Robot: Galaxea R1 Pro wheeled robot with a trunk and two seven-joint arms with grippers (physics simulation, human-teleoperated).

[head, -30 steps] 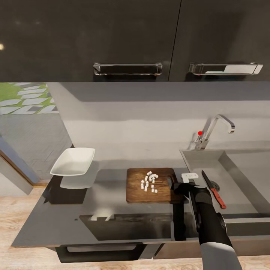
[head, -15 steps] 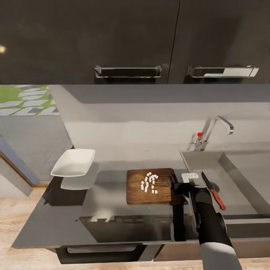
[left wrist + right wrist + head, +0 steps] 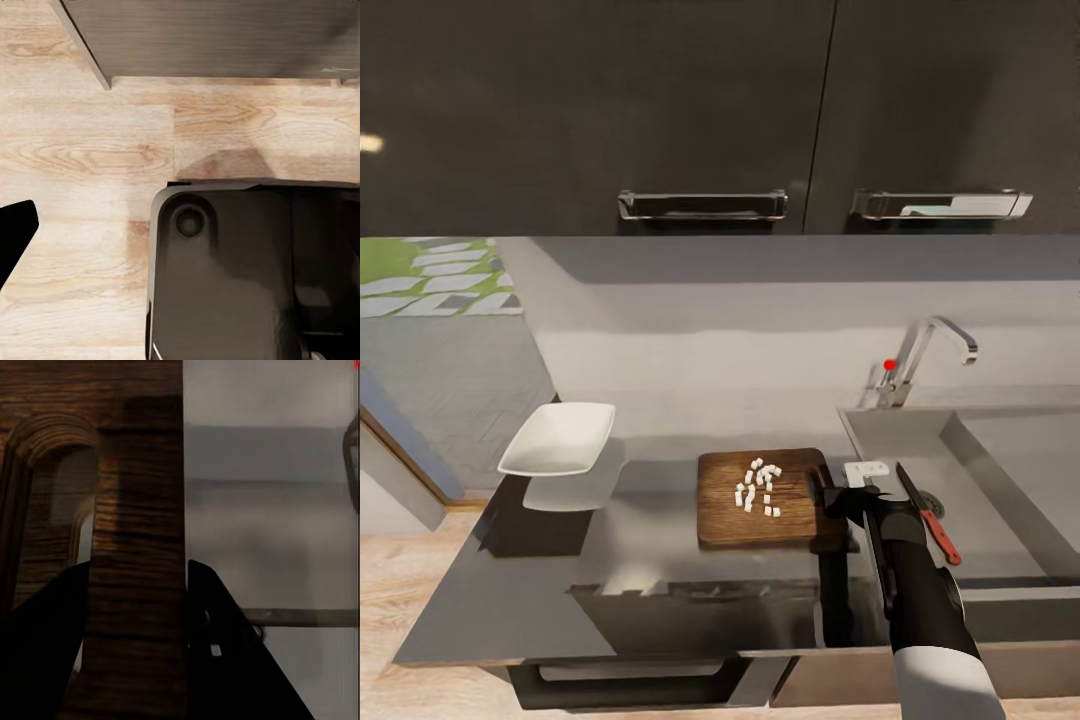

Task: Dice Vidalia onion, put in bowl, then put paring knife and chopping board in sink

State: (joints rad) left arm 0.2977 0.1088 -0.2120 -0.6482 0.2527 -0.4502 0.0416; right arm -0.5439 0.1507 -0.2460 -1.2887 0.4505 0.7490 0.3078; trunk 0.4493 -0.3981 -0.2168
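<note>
Not much has moved over the last second: the whole head view has slid a bit, cabinet handles sitting lower and the outdoor patch at the far left shrinking, so that's the camera moving, and the board with it. The board point(image 3: 720, 505) is starting to rise off the counter just left of the sink point(image 3: 1000, 500), with the white onion dice point(image 3: 758, 487) piled on its middle. The right gripper point(image 3: 838, 500) is still at the board's sink-side edge, and in the wrist view its two dark fingers point(image 3: 217, 630) sit on either side of the board's handle strip point(image 3: 139, 547), pinching it as far as I can tell. The knife point(image 3: 927, 510) already lies in the sink, blade pointing to the faucet point(image 3: 920, 360). The bowl point(image 3: 558, 438) sits well left of the board and looks empty, so my guess is the dice get carried over on the board and tipped in next. Can't tell what the left fingers are doing.
</note>
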